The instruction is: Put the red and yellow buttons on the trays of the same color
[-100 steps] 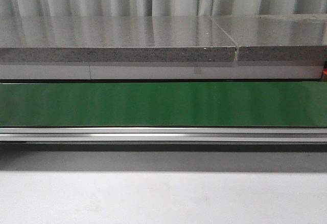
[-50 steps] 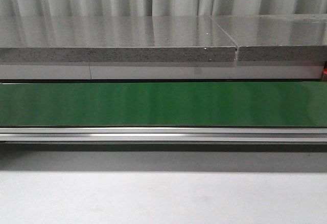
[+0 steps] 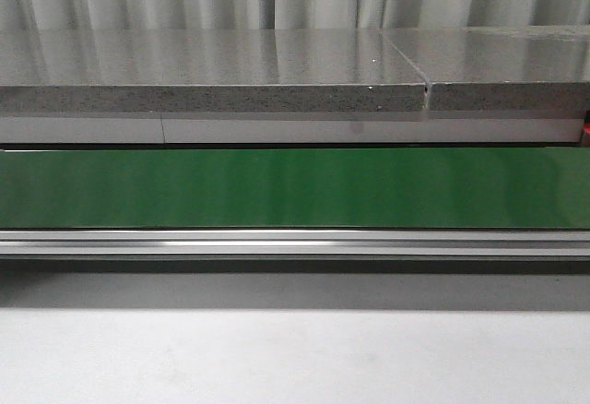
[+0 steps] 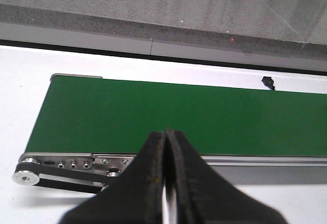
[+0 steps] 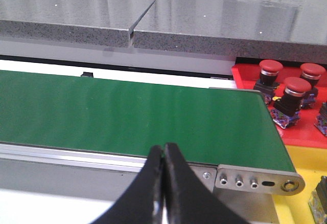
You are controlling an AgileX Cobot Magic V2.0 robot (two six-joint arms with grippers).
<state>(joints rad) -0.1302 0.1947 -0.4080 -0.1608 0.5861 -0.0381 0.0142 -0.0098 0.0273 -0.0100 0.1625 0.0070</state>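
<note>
— What did the front view give you?

— Only the green belt (image 3: 295,188) across the middle of the frame, the grey stone shelf (image 3: 212,72) above it and the pale surface (image 3: 295,358) along the bottom. I saw no arm there.

— And the jaws?

— On both arms they were closed, tips pressed together, gripping nothing. The left gripper (image 4: 165,134) sat at the bottom centre of its wrist picture, over the near rail of the belt (image 4: 173,116). The right gripper (image 5: 163,147) sat the same way in its own picture.

— Where were the buttons?

— In the right wrist picture, at the right edge, I counted three red buttons (image 5: 294,97) standing on the red tray (image 5: 245,75), past the belt's end roller. The yellow tray (image 5: 301,157) lay below it in frame, with a dark object at the lower right corner I couldn't identify.
</note>
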